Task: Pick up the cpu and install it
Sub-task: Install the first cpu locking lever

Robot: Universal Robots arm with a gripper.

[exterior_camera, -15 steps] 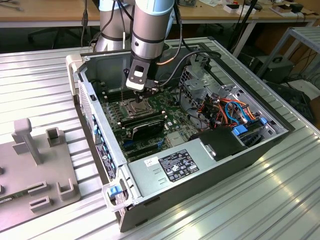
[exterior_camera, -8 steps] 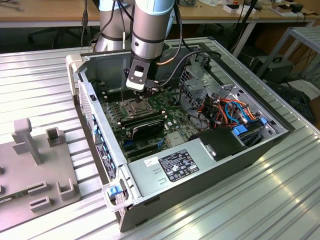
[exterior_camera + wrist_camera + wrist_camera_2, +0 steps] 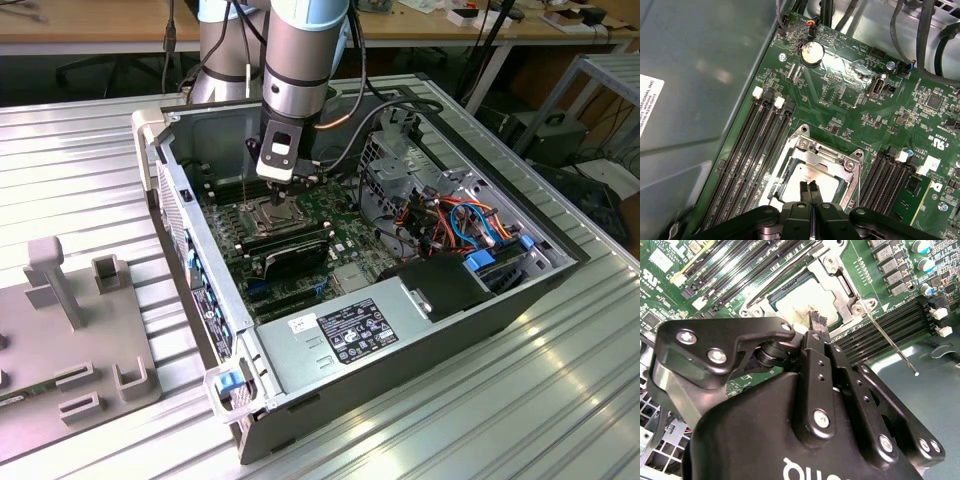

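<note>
The cpu (image 3: pixel 829 181) lies flat in the motherboard's socket, a silver square with smeared paste on top, also seen in the second wrist view (image 3: pixel 799 302). The socket's metal frame (image 3: pixel 819 153) surrounds it, and a thin lever rod (image 3: pixel 890 342) sticks out beside it. My gripper (image 3: pixel 809 191) hovers just above the cpu with its two black fingertips (image 3: pixel 815 320) pressed together and nothing visible between them. In the exterior view the gripper (image 3: pixel 279 190) reaches down into the open computer case (image 3: pixel 190 215) over the socket (image 3: pixel 272 214).
Memory slots (image 3: pixel 752 145) flank the socket on both sides. A power supply (image 3: pixel 350 330) sits at the case's near end; bundled cables (image 3: pixel 450 220) and a drive cage (image 3: pixel 400 165) lie at the exterior view's right. A grey fixture (image 3: pixel 70 340) rests on the table at the left.
</note>
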